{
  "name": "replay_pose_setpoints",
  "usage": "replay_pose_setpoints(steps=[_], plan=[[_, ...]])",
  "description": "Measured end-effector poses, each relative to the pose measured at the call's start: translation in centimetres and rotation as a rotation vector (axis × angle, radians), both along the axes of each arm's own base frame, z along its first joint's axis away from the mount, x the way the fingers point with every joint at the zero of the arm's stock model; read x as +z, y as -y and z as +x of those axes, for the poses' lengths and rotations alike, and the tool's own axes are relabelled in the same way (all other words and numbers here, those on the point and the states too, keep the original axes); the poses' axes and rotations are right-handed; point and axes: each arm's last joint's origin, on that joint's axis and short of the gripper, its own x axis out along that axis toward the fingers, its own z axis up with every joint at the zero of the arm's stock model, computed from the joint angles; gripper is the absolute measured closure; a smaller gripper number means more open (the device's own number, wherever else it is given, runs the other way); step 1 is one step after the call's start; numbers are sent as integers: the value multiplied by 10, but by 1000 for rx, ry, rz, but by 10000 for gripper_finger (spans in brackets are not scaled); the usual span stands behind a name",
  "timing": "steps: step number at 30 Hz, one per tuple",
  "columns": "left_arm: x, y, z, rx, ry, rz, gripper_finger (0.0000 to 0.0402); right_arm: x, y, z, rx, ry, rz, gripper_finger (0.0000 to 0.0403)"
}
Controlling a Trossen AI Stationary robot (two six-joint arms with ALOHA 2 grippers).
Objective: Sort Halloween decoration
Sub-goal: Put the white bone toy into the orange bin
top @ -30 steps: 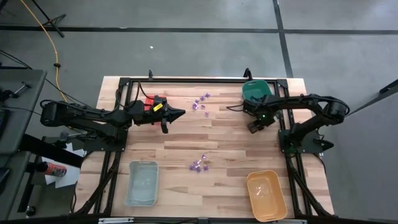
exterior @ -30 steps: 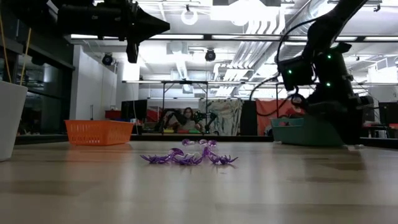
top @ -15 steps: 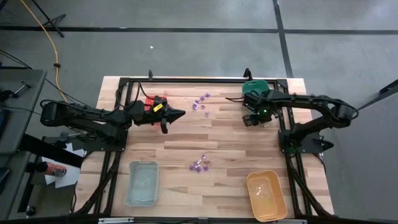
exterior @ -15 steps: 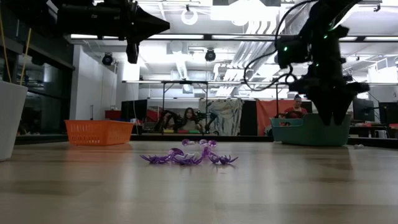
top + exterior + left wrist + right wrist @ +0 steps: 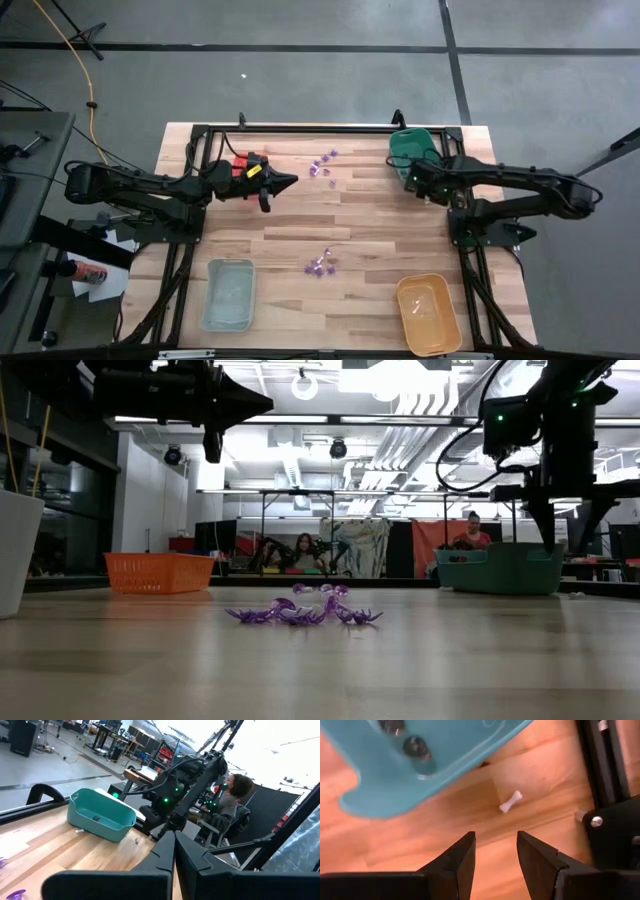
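The Halloween decoration lies in two loose purple clusters, one mid-table (image 5: pixel 320 265) (image 5: pixel 305 610) and one near the far edge (image 5: pixel 322 165). A small white bone piece (image 5: pixel 510 801) lies on the wood beside the green tray (image 5: pixel 410 148) (image 5: pixel 435 755), which holds two dark pieces (image 5: pixel 415 747). My right gripper (image 5: pixel 418 180) (image 5: pixel 495 847) hangs open just on the near side of that tray, pointing down, with nothing between its fingers. My left gripper (image 5: pixel 287 182) (image 5: pixel 174 857) is shut and empty, held level and high above the table, pointing toward the right arm.
A red tray (image 5: pixel 245 166) sits under the left arm. A pale blue tray (image 5: pixel 228 293) and an orange tray (image 5: pixel 428 312) stand at the near edge. Dark frame rails (image 5: pixel 600 765) run close beside the right gripper. People show in the room behind the table.
My right gripper has risen, rolling about its own axis on the way. It still points down.
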Motion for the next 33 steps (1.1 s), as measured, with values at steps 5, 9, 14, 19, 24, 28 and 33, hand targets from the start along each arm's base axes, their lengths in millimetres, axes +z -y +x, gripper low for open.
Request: replay_pose_setpoints(steps=[5,9,14,19,24,28,33], plan=[[0,0,0,0,0,0,401,-15,2,1,-119,-25,-18,263],[0,0,0,1,0,0,401,-34,-1,-3,-226,-73,12,263],[0,0,0,1,0,-1,402,-42,0,-4,-413,-55,-63,263],[0,0,0,1,0,-1,402,-42,0,-5,-453,-52,-68,263],[0,0,0,1,0,-1,401,-46,1,-3,-493,-66,-61,263],[0,0,0,1,0,-1,401,-52,2,1,-523,-89,-53,263],[0,0,0,1,0,-1,402,-61,4,6,-541,-107,-51,263]])
